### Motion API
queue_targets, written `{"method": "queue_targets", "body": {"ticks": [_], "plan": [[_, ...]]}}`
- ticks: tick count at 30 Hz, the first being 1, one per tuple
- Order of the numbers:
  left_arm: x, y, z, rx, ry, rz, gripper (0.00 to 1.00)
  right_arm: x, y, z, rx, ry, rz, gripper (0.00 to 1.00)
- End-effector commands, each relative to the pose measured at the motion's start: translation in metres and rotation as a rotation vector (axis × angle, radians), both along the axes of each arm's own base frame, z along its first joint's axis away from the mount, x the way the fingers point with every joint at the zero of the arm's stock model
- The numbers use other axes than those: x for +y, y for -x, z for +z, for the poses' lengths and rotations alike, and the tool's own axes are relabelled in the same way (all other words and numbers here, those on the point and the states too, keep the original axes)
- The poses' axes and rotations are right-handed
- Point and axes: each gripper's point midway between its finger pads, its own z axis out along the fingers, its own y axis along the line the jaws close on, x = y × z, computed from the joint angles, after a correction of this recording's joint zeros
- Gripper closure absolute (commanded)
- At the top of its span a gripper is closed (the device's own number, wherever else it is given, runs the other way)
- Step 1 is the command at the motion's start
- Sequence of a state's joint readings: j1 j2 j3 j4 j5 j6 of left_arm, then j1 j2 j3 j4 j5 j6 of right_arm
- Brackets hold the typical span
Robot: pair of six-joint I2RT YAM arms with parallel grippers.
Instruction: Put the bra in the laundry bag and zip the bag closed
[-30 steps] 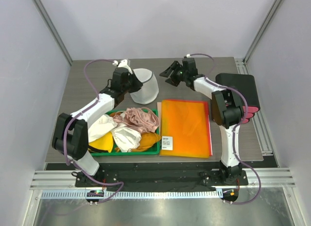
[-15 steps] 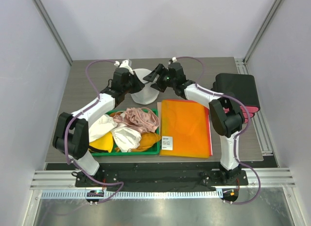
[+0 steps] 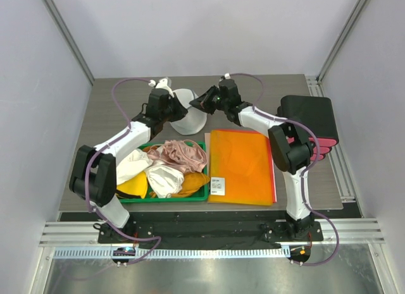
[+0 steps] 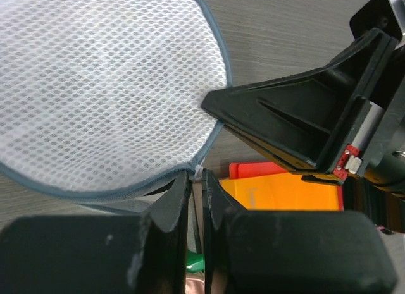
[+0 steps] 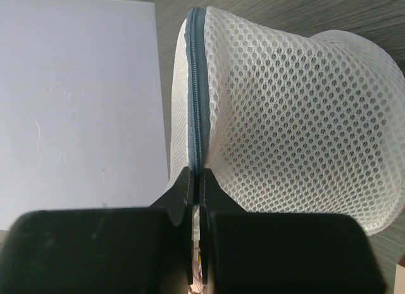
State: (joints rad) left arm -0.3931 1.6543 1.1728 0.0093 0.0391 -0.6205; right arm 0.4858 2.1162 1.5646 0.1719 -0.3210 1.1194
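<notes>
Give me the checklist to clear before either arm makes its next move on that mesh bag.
1. The left gripper shut on the rim of the laundry bag: ok.
2. The right gripper shut on the zipper seam: ok.
3. The bra inside the bag: cannot tell; no black fabric shows.
4. Zipper closed all the way round: cannot tell; only a closed stretch shows.
5. The two grippers apart from each other: ok.

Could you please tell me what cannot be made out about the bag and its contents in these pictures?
- Bra: seen in no view; the mesh of the laundry bag does not show whether it is inside.
- Pull of the zipper: not seen; the left gripper covers the rim in the left wrist view.
- Zipped all round or not: the right gripper hides part; top view too small.
</notes>
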Motion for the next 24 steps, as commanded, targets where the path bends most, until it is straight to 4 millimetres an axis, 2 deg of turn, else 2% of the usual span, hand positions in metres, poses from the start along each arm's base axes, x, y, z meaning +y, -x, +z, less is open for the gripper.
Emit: {"method": "queue_targets", "body": {"ticks": [1, 2, 3, 4, 5, 6, 7, 8, 10, 11, 15, 17, 18, 19, 20, 21, 22, 23, 24], "plan": [[0.028, -0.008, 0.006, -0.010, -0.062, 0.125, 1.00, -0.030, -0.047, 0.020, -0.100, -0.024, -0.059, 0.99], [0.034, -0.008, 0.006, -0.010, -0.071, 0.155, 1.00, -0.031, -0.054, 0.029, -0.134, -0.027, -0.046, 0.99], [0.038, -0.007, 0.004, -0.005, -0.073, 0.170, 1.00, -0.038, -0.064, 0.019, -0.128, -0.020, -0.048, 0.99], [0.044, -0.005, 0.004, -0.003, -0.073, 0.190, 1.00, -0.039, -0.068, 0.018, -0.136, -0.023, -0.025, 0.99], [0.049, -0.005, 0.004, -0.003, -0.071, 0.213, 1.00, -0.039, -0.078, 0.032, -0.177, -0.030, -0.023, 0.99], [0.052, -0.004, 0.005, -0.007, -0.076, 0.229, 1.00, -0.045, -0.085, 0.032, -0.201, -0.014, -0.019, 0.99], [0.055, -0.002, 0.007, -0.014, -0.077, 0.238, 1.00, -0.046, -0.090, 0.021, -0.195, -0.006, -0.009, 0.99], [0.058, -0.001, 0.009, -0.019, -0.083, 0.244, 1.00, -0.046, -0.097, 0.030, -0.224, -0.010, -0.008, 0.99], [0.062, 0.001, 0.010, -0.026, -0.092, 0.259, 1.00, -0.051, -0.106, 0.021, -0.230, 0.005, -0.008, 0.99], [0.064, 0.002, 0.014, -0.036, -0.088, 0.264, 1.00, -0.049, -0.108, 0.027, -0.250, 0.002, -0.002, 0.99], [0.057, 0.004, 0.017, -0.053, -0.066, 0.225, 1.00, -0.048, -0.110, 0.027, -0.251, 0.004, 0.009, 0.98], [0.044, 0.005, 0.016, -0.044, -0.035, 0.166, 1.00, -0.042, -0.102, 0.032, -0.247, 0.006, 0.024, 0.90], [0.040, 0.005, 0.016, -0.039, -0.023, 0.150, 1.00, -0.040, -0.098, 0.034, -0.248, 0.013, 0.031, 0.76], [0.035, 0.002, 0.023, -0.057, 0.005, 0.130, 1.00, -0.037, -0.092, 0.033, -0.236, 0.033, 0.045, 0.69], [0.033, 0.001, 0.024, -0.061, 0.016, 0.125, 1.00, -0.036, -0.080, 0.040, -0.228, 0.045, 0.049, 0.62], [0.030, -0.001, 0.027, -0.064, 0.026, 0.120, 1.00, -0.038, -0.077, 0.039, -0.215, 0.069, 0.021, 0.53], [0.029, -0.001, 0.028, -0.064, 0.034, 0.115, 1.00, -0.039, -0.069, 0.036, -0.199, 0.084, 0.014, 0.50], [0.026, -0.002, 0.028, -0.063, 0.042, 0.103, 1.00, -0.039, -0.054, 0.019, -0.161, 0.114, 0.016, 0.42], [0.023, -0.003, 0.029, -0.064, 0.047, 0.095, 1.00, -0.044, -0.048, 0.034, -0.183, 0.126, -0.014, 0.38]]}}
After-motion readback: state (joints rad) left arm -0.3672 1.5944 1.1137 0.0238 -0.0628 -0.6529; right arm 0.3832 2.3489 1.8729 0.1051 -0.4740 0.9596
